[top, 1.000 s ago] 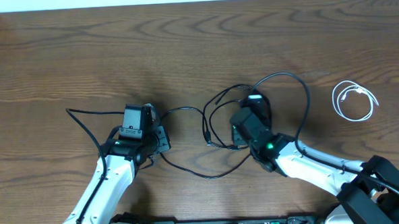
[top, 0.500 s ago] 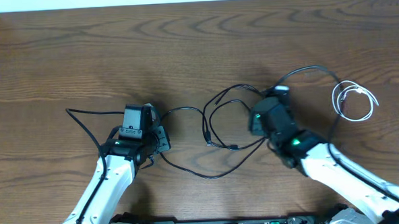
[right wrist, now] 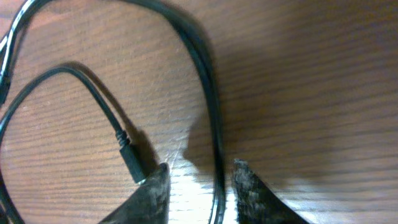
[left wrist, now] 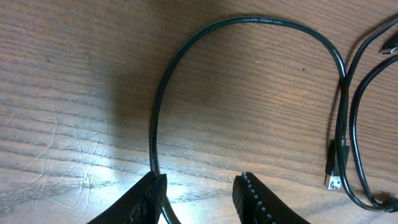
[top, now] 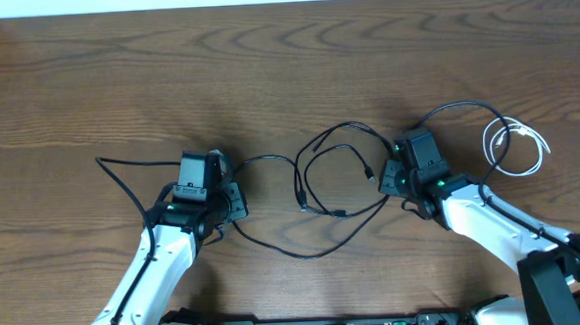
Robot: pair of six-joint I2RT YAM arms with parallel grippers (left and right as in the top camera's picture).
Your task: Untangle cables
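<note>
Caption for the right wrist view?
Open fingers straddle a black cable on the wooden table, a plug end lying alongside.

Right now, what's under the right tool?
Under the right tool, a black cable lies between the open fingers on the wooden table. From overhead, the tool covers that stretch.

Two thin black cables lie slack on the wooden tabletop, overlapping in loose, crossed loops near the middle. One strand curves left under the left gripper, another sags in a long curve toward the near edge, and the right arm's own cable arcs high to the right. Small black plug ends rest among the loops. The shorter white cable lies coiled in a small ring at the far right, the black arc passing along its left edge.
</note>
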